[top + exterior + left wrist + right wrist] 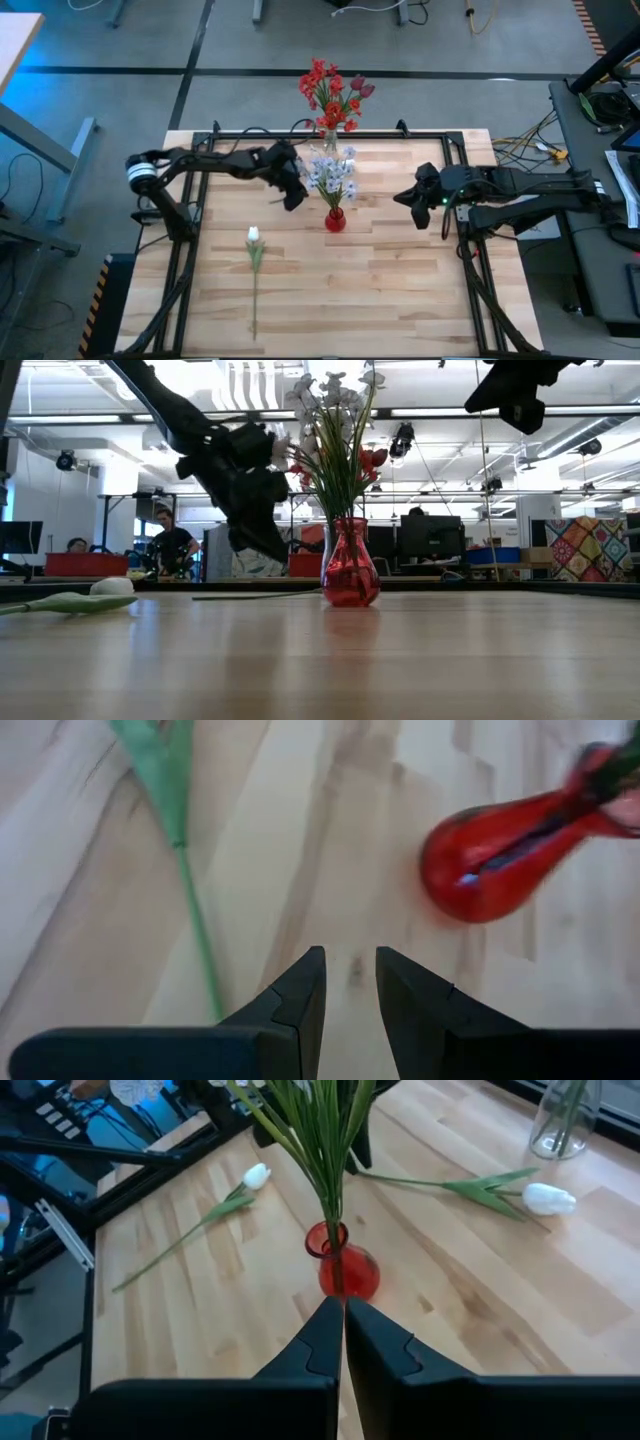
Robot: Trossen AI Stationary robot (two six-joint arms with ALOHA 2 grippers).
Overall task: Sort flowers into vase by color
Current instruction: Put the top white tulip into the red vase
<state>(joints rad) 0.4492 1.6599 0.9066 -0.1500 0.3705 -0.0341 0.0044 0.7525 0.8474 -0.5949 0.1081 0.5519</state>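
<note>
With my left tool (293, 199) empty, fingers slightly apart beside the red vase (335, 218), I'd descend squarely over the white tulip's (254, 236) stem mid-surface, right tool (420, 208) together, waiting.

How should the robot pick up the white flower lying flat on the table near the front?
Probably by the thin green stem, coming straight down from above. The white flower lies flat with bare wood on both sides, so fingers could straddle the stem. The left gripper is nearest.
</note>
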